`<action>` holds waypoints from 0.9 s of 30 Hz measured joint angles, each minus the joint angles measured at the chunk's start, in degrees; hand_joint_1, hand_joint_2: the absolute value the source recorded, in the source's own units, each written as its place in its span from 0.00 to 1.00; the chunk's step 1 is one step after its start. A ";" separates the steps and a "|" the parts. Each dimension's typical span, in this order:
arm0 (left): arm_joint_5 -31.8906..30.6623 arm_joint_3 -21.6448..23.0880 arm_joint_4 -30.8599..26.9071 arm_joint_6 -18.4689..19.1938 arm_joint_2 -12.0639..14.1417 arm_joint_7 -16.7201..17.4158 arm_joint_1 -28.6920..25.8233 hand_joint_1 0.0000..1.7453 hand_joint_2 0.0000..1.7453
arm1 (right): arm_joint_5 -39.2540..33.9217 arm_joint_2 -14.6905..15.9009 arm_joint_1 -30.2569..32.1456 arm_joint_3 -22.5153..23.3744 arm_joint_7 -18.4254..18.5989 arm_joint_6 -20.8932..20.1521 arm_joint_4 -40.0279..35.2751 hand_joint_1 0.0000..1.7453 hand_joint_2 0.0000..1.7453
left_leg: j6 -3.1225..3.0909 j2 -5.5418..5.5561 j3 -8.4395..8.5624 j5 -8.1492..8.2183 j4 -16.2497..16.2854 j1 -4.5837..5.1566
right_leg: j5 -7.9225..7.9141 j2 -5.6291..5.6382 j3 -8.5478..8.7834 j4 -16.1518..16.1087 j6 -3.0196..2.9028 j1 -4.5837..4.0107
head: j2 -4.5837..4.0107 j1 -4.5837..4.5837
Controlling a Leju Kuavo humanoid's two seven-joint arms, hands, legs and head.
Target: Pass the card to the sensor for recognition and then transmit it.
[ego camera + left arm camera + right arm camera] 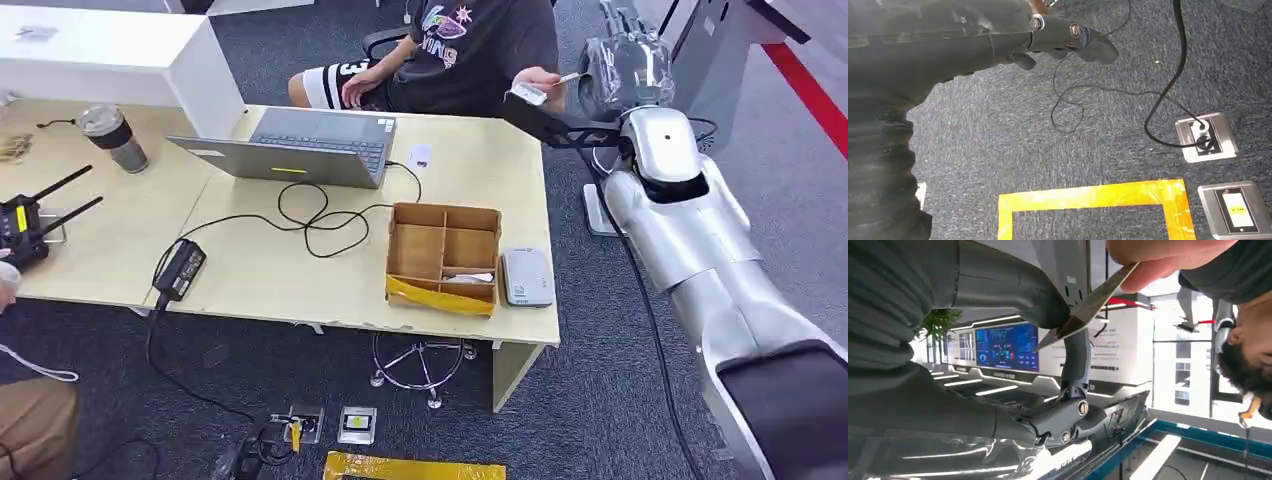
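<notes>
My right hand (625, 65) is raised beyond the table's far right corner and pinches a thin white card (567, 77) between thumb and finger. In the right wrist view the card (1088, 305) juts from my right hand (1013, 295), and a person's fingers (1158, 260) grip its other end. The person's hand (540, 82) reaches over from a chair behind the table. The grey-white sensor (526, 276) lies flat at the table's near right, beside a cardboard box. My left hand (1068, 37) hangs over the carpet and holds nothing.
A partitioned cardboard box (443, 258) sits left of the sensor. A laptop (300, 147), looping black cables (315, 215), a power adapter (180, 268) and a cup (115, 138) occupy the table (260, 280). On the floor lie a socket box (1205, 136) and yellow tape (1093, 197).
</notes>
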State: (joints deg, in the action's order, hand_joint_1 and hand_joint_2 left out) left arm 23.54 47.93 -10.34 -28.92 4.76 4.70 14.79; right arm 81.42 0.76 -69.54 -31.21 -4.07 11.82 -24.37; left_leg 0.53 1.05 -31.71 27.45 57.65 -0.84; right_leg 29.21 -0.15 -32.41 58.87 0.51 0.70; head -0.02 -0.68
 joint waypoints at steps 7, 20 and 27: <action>-0.39 0.50 0.00 0.13 -0.02 0.00 0.03 0.00 1.00 | -0.20 0.66 -0.18 -0.72 0.72 -0.46 2.04 1.00 1.00 | 0.00 -0.13 0.02 0.00 0.00 -0.01 | -0.02 0.14 -0.04 0.00 0.01 0.00 | 0.00 0.00; -0.96 0.92 0.00 -0.07 -0.02 0.00 0.20 0.00 1.00 | -4.46 4.24 0.17 -1.25 0.53 5.97 4.31 0.00 1.00 | 0.00 -0.15 0.01 0.00 0.02 0.01 | -0.05 0.15 -0.06 -0.01 0.02 0.01 | 0.02 0.00; -0.07 0.92 0.07 -0.50 0.17 0.02 0.05 0.00 1.00 | -5.44 6.06 1.30 -0.77 -4.44 12.88 4.35 0.00 1.00 | 0.00 -0.22 0.01 0.01 0.01 0.00 | -0.05 0.16 -0.09 0.00 0.02 0.00 | 0.00 0.00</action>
State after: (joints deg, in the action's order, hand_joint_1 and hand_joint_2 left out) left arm 23.47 48.85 -10.27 -29.42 4.94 4.72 14.84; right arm 75.97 6.82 -68.24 -31.98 -8.50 24.70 -20.02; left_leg 0.53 0.83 -31.70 27.45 57.66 -0.84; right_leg 29.16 0.01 -32.50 58.87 0.53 0.70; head -0.02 -0.68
